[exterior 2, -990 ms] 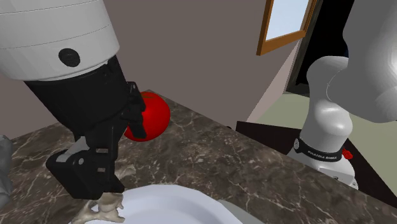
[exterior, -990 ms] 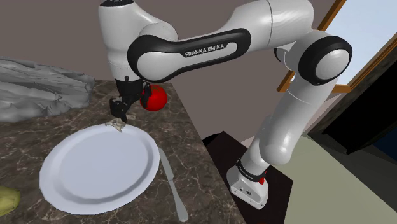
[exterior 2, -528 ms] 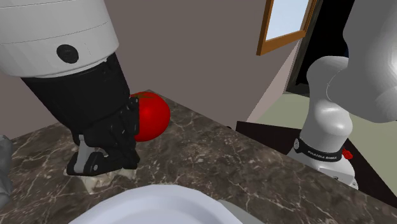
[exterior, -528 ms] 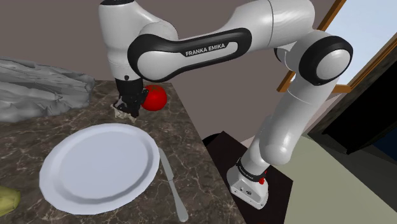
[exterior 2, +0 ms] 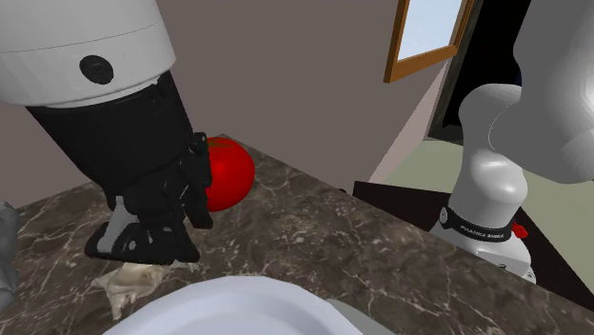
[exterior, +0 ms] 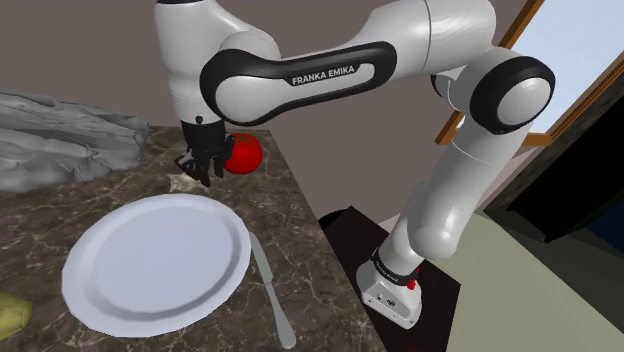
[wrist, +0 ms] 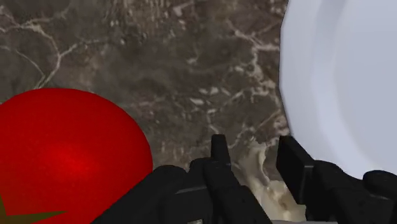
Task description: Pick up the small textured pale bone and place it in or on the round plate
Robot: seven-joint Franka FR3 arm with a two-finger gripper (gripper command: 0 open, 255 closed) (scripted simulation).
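The small pale knobbly bone (wrist: 261,181) sits between my two black fingers, which stand open around it. In the shoulder view my gripper (exterior: 200,172) hangs low over the dark marble counter, just past the far rim of the round white plate (exterior: 155,260). The bone (exterior: 182,181) pokes out on the side away from the red ball. From the second exterior view the bone (exterior 2: 128,283) shows under the gripper (exterior 2: 143,252), close to the plate's rim (exterior 2: 238,305). The bone still touches the counter. In the wrist view the plate (wrist: 343,76) lies beside the gripper (wrist: 251,145).
A red tomato-like ball (exterior: 243,153) rests right beside the gripper, away from the plate. A metal knife (exterior: 272,290) lies along the plate's right side, near the counter's edge. A grey rumpled mass (exterior: 60,140) covers the back left. A yellow-green thing (exterior: 10,315) shows at the lower left.
The bone lay at the plate's far rim under open fingers. The fingers now stand open around it, and it has moved with the gripper a little away from the plate, towards the red ball.
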